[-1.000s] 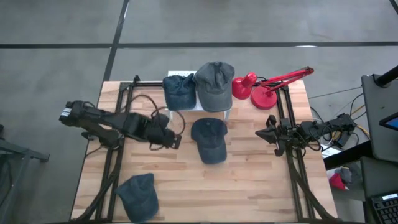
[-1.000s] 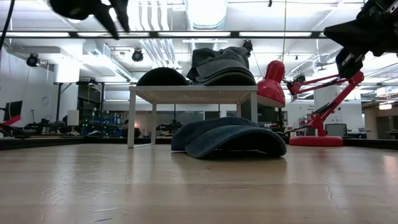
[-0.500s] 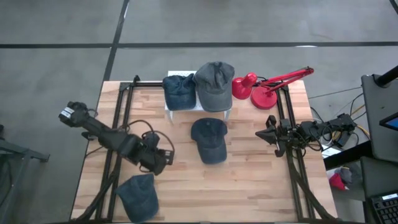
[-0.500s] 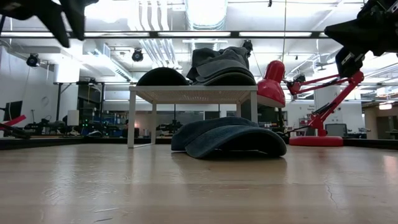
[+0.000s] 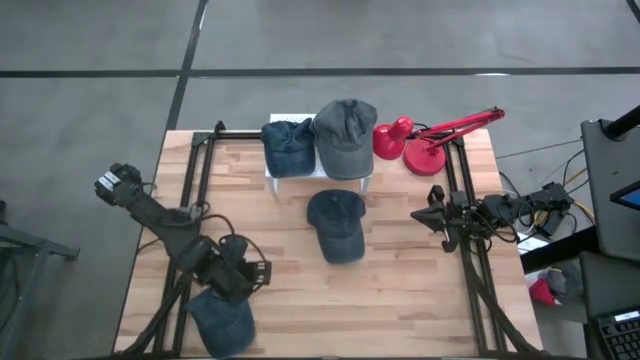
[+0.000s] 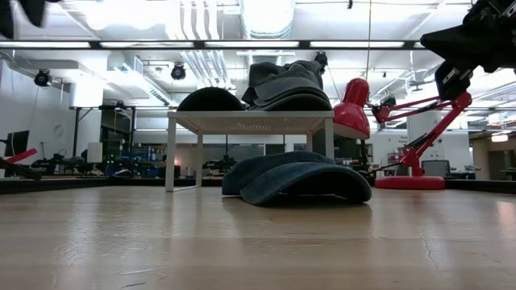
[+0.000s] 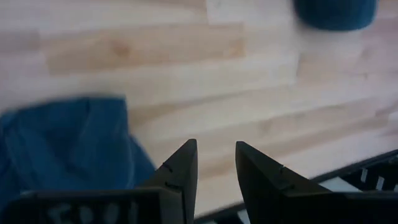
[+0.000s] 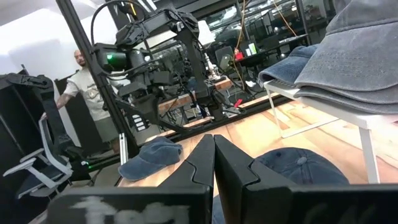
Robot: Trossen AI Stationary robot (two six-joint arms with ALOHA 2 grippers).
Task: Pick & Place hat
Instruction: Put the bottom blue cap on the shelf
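1. Wooden table (image 5: 400,290) in an open workshop; a small white stand (image 5: 310,172) at the far edge carries two caps, with a red lamp (image 5: 420,140) beside it.
2. Left gripper (image 5: 243,282) has swung from mid-table toward the near-left corner over the last second; its jaws are narrowly parted and empty.
3. Right gripper (image 5: 434,212) is unmoved at the right rail, fingers closed together.
4. Dark blue hat (image 5: 222,318), soft and crumpled, lies at the near-left corner, just beside the left gripper; another blue cap (image 5: 336,226) sits mid-table.
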